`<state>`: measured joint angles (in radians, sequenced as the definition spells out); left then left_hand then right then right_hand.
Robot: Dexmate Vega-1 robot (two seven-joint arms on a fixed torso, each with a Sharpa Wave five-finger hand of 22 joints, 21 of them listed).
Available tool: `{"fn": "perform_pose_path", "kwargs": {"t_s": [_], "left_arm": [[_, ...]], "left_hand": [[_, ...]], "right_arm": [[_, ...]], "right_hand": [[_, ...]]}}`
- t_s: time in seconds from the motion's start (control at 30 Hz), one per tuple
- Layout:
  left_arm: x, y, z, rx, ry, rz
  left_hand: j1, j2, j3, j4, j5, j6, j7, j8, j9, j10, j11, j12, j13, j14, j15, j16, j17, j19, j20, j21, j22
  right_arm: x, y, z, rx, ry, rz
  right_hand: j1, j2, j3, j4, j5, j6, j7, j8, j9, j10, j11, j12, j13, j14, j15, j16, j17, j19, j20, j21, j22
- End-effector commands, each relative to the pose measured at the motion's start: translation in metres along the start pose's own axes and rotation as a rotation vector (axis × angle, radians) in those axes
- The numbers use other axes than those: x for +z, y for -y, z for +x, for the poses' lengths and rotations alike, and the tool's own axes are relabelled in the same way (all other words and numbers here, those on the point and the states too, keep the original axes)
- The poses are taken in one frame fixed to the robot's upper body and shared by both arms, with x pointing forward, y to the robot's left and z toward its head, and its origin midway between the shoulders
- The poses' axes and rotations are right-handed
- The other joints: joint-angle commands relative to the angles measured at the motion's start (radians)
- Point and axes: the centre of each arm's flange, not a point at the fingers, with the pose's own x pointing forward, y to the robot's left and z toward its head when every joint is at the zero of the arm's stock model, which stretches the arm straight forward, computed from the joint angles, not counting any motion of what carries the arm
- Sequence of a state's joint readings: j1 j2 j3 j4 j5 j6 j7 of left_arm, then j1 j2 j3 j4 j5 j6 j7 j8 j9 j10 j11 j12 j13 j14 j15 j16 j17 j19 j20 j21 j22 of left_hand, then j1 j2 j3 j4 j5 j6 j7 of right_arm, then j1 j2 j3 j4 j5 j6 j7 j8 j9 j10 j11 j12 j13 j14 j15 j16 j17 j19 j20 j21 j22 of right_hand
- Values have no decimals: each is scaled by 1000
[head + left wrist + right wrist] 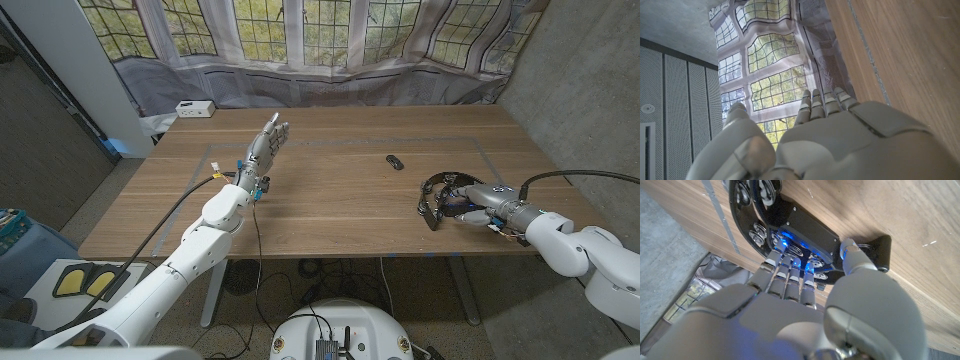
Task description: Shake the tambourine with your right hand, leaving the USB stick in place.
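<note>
A wooden table carries the scene; the left hand is raised above its left side, fingers straight and together, holding nothing; near the right edge the right hand is at the black tambourine, part open, fingers reaching into its frame, thumb outside; the small USB stick lies apart, farther back.

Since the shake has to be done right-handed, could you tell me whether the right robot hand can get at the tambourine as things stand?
Probably yes: the right robot hand is already at the tambourine, fingers reaching into its frame, and the USB stick lies apart, out of its way.
</note>
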<state>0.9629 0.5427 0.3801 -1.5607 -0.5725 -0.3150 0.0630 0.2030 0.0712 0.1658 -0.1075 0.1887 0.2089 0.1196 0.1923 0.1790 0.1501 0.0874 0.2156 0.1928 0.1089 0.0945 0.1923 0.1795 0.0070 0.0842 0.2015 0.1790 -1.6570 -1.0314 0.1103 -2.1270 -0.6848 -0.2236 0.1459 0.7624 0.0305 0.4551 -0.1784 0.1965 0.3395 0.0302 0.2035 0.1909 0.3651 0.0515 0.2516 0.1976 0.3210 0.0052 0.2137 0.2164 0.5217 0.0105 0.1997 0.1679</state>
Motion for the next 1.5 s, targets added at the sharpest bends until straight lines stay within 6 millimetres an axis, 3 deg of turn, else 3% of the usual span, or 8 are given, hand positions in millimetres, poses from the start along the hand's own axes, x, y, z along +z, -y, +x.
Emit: {"fn": "perform_pose_path", "kwargs": {"t_s": [0.03, 0.3, 0.7, 1.03, 1.5], "left_arm": [[-3, 2, -1, 7, -12, -1], [-4, 3, -1, 9, -15, -1], [-6, 2, -2, 16, -25, 0], [-4, 3, -1, 7, -25, 5], [-2, 3, -1, 8, -23, 8]], "left_hand": [[6, 3, 6, -4, -2, 10, -3, -1, 2, 10, 1, -1, 3, 4, -1, -3, 1, -7, 6, -4, 2], [7, 3, 6, -4, -2, 11, -3, -1, 2, 11, 0, -1, 3, 3, -2, -3, 1, -8, 6, -4, 2], [7, 4, 6, -4, -2, 12, -3, -1, 2, 11, 0, -1, 4, 4, 0, -3, 1, -8, 6, -4, 2], [7, 4, 7, -5, -2, 13, -4, -1, 2, 10, 0, -2, 4, 3, 0, -3, 1, -8, 7, -4, 2], [7, 4, 7, -5, -3, 12, -4, -2, 2, 10, -3, -2, 4, 3, 0, -3, 1, -9, 8, -4, 2]], "right_arm": [[-5, -6, 7, 16, -2, -3], [-9, -10, 12, 16, -1, 3], [-10, -19, 17, -20, 6, -18], [-9, -27, 20, -29, 10, -21], [-15, -35, 27, -34, -4, -41]], "right_hand": [[17, 0, 12, 2, 5, 15, 1, 4, 2, 13, -5, 7, 4, 10, -6, 3, 4, 11, -8, 1, 2], [42, 2, 29, 1, 5, 29, 2, 6, 2, 30, -3, 12, 4, 37, -14, 9, 5, 39, -17, 8, 2], [101, 2, 60, -3, 3, 98, -10, 21, 2, 99, -11, 32, 3, 117, -35, 29, 10, 119, -27, 25, 3], [122, 2, 59, 1, -2, 128, -18, 26, 2, 129, -17, 40, 2, 144, -41, 39, 16, 156, -36, 32, 4], [215, 17, 53, 1, -10, 212, -36, 37, 2, 208, -25, 53, 1, 224, -69, 77, 39, 251, -57, 46, 3]]}}
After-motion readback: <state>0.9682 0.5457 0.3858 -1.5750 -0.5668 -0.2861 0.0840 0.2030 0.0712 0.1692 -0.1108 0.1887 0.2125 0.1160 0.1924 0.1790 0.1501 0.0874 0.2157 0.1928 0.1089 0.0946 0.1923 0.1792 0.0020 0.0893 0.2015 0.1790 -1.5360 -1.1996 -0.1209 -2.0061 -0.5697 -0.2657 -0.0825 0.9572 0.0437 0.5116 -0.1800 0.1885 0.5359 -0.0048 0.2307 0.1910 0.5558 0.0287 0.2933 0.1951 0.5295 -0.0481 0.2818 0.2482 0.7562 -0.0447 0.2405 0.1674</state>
